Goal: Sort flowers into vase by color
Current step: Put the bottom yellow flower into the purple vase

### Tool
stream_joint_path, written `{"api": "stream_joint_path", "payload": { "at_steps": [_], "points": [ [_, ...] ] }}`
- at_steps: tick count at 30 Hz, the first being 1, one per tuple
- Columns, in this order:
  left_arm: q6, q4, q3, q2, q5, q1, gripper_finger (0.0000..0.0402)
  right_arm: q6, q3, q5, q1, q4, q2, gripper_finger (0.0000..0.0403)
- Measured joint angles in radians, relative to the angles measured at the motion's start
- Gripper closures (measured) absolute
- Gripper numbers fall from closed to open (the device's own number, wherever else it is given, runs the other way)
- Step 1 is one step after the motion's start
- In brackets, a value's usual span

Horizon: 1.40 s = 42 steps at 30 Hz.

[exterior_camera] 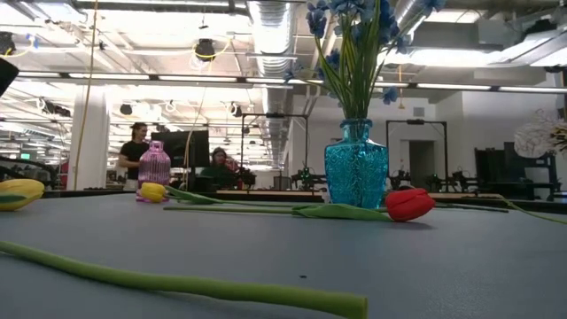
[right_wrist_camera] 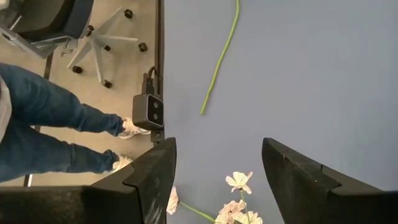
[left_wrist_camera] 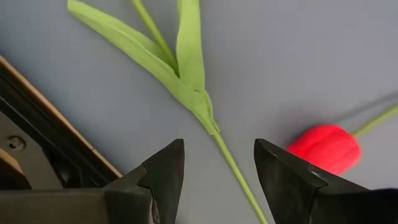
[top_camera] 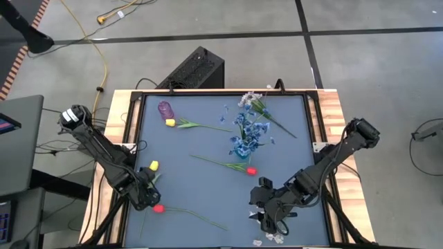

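Observation:
My left gripper [top_camera: 144,195] [left_wrist_camera: 217,165] is open at the near left of the mat. Its fingers stand on either side of a leafy green stem [left_wrist_camera: 231,168] without touching it; the stem's leaves lie flat on the mat. A red tulip bud [left_wrist_camera: 324,148] [top_camera: 158,207] lies beside it and a yellow bud [top_camera: 154,165] just beyond. My right gripper [top_camera: 266,213] [right_wrist_camera: 217,168] is open over white blossoms [right_wrist_camera: 239,205] [top_camera: 266,239] at the near edge. A blue vase [top_camera: 242,146] [exterior_camera: 356,173] holds blue sprigs. Another red tulip [top_camera: 251,170] [exterior_camera: 407,204] lies near it.
A small purple vase [top_camera: 165,109] [exterior_camera: 154,164] stands far left, with a yellow-bud flower [top_camera: 170,122] lying beside it. A white-lavender bunch [top_camera: 250,101] lies at the far edge. The red tulip's long stem [right_wrist_camera: 219,62] crosses the near mat. A person's legs [right_wrist_camera: 56,124] show past the near edge.

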State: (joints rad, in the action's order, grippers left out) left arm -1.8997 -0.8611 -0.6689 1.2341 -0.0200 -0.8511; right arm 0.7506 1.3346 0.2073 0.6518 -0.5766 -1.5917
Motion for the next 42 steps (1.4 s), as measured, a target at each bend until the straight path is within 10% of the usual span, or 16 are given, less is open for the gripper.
{"api": "stream_joint_path", "payload": {
  "at_steps": [17, 29, 42],
  "points": [
    [0.007, 0.12, -0.004, 0.217, -0.029, -0.005, 0.0227, -0.003, 0.0, 0.001, 0.0, -0.031, 0.0, 0.0138],
    [0.046, 0.138, -0.006, 0.219, -0.01, -0.005, 0.0384, 0.001, 0.0, 0.003, 0.0, -0.032, 0.0, 0.0138],
    [0.02, 0.139, -0.021, 0.06, 0.327, 0.028, 0.0401, 0.001, 0.0, 0.003, 0.0, -0.029, 0.0, 0.0138]
  ]
}}
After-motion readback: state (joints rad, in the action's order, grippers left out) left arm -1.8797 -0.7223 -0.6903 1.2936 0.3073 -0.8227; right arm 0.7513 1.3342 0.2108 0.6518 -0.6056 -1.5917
